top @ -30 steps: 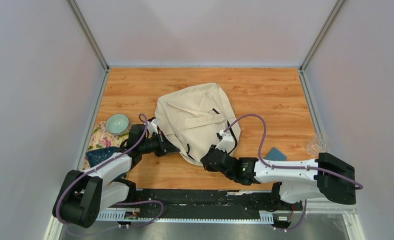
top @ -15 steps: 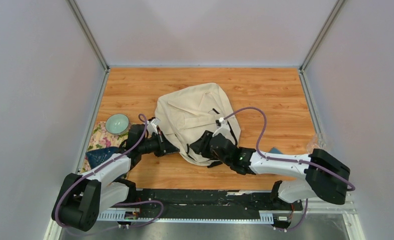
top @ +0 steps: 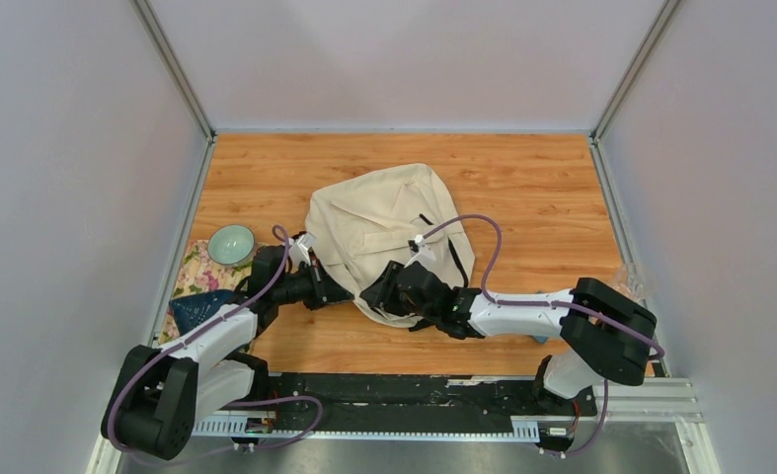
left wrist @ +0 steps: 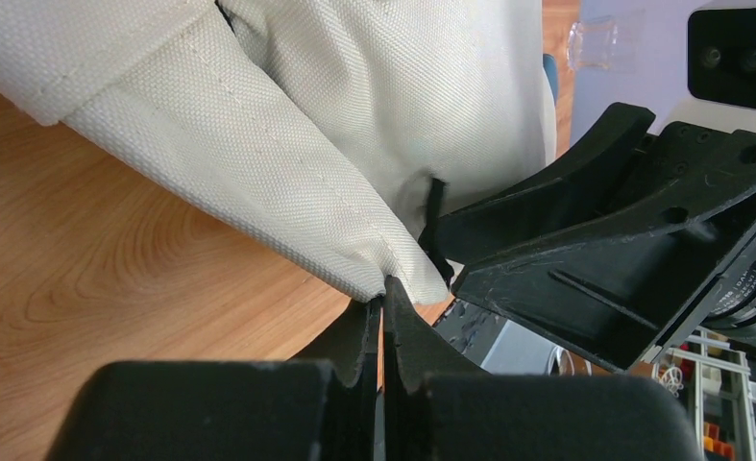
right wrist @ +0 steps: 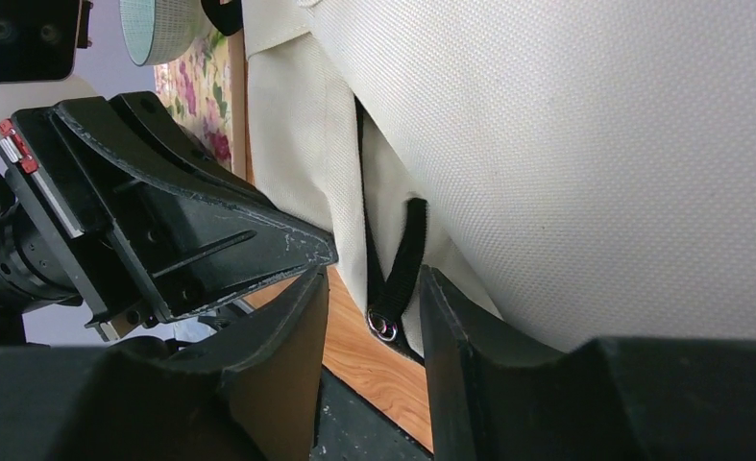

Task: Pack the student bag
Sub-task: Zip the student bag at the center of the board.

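Note:
The student bag (top: pixel 389 232), cream fabric with black straps, lies in the middle of the wooden table. My left gripper (top: pixel 340 293) is shut on the bag's near-left fabric edge (left wrist: pixel 287 144), its jaws (left wrist: pixel 383 303) pinching the hem. My right gripper (top: pixel 372 296) is open at the same corner, close to the left one. In the right wrist view its jaws (right wrist: pixel 376 279) stand either side of a black zipper pull with a metal ring (right wrist: pixel 385 327), not closed on it. The bag's cloth (right wrist: pixel 595 144) fills that view.
A teal bowl (top: pixel 231 244) sits on a floral cloth (top: pixel 198 272) at the left edge, with a dark blue item (top: pixel 194 306) beside it. A clear plastic object (top: pixel 624 286) lies at the right edge. Walls enclose the table on three sides.
My right arm has swung left along the bag's near edge, and its gripper now sits beside the left gripper. The left arm has held still on the fabric.

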{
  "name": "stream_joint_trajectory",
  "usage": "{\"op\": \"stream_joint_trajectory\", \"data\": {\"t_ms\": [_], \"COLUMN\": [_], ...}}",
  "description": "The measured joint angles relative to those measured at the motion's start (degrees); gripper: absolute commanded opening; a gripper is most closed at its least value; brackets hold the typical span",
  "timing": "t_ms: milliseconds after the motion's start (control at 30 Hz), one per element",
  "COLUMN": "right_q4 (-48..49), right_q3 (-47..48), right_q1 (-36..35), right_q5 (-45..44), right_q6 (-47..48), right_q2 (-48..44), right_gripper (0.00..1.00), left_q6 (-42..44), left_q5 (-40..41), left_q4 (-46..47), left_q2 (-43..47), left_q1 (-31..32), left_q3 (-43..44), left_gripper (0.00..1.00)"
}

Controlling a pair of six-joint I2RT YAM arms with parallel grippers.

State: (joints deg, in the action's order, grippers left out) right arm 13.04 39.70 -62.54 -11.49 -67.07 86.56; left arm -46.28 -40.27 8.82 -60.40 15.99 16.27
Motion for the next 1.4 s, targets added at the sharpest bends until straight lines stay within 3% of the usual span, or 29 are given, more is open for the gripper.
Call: {"op": "stream_joint_trajectory", "data": {"t_ms": [267,433,633,767,1100,1200,1233,1267,1400], "right_q4": [-0.35,-0.24,1.38,3.06,5.16,4.81,4.85,4.83,3.54], "right_q3": [0.00,0.15,0.85,0.57,-3.72,-3.89,-4.04,-4.24,-4.55], "right_q1": [0.00,0.11,0.37,0.48,0.31,-0.46,-0.70,-0.90,-2.16], "right_q5": [-0.68,-0.81,-0.46,-1.18,-4.02,-5.51,-5.79,-6.10,-7.93], "right_q6": [-2.36,-3.56,-5.53,-6.82,-7.52,-5.88,-5.38,-4.85,-2.95], "right_q2": [0.00,0.74,4.35,4.50,1.42,-0.15,-0.74,-1.29,-3.06], "right_gripper": [0.43,0.37,0.20,0.00,0.00,0.00,0.00,0.00,0.00], "left_q6": [-0.02,-0.07,-0.24,-0.31,-0.98,-1.09,-1.05,-0.94,-1.01], "left_q5": [0.00,-0.02,-0.02,-0.04,-0.20,-0.20,-0.22,-0.28,-1.68], "left_q4": [0.00,0.02,0.02,0.24,1.40,1.44,1.44,1.51,1.29], "left_q2": [0.46,0.57,0.59,1.01,1.14,1.09,1.03,0.94,0.61], "left_q1": [-0.02,-0.02,-0.02,-0.11,-0.22,-0.22,-0.22,-0.22,-0.22], "left_q3": [-0.11,-0.11,-0.22,-0.52,-0.98,-0.98,-0.98,-0.98,-0.87], "left_gripper": [0.00,0.00,0.00,0.00,0.01,0.31,0.48,0.56,0.73]}}
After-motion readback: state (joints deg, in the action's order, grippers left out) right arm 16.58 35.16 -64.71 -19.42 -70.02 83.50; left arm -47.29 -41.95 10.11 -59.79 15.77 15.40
